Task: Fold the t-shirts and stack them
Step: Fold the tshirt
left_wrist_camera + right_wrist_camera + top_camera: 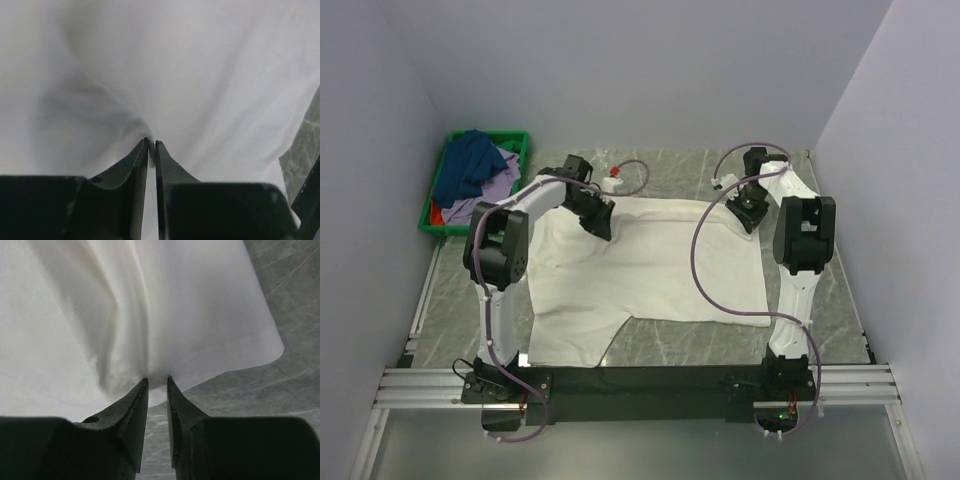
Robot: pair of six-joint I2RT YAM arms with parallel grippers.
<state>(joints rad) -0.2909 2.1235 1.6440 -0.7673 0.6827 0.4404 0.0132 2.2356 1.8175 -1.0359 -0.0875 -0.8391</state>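
The left claw is being pressed almost fully closed on a small pucker of the white t-shirt. The right claw is being held narrow on the same shirt's edge, close to a corner, with creases being drawn toward its tips.

The shirt is being shown spread across the middle of the top view, on the bench. The left claw is being placed at its upper-left part and the right claw at its upper-right corner.

Several risks are being judged likely from here. Very little cloth is being gripped at the right, so the edge could be pulled free once it is lifted. At the left the pinch is being made inside the cloth rather than at its border, so only one layer may be taken and the fold skewed. A purple cable is being draped over the shirt and could be snagged or could drag the cloth.

Two claws and one white shirt are being counted. In the upper left of the top view, one green crate is being counted. In it, as far as can be told, are one dark blue t-shirt, one lavender t-shirt and one red t-shirt.
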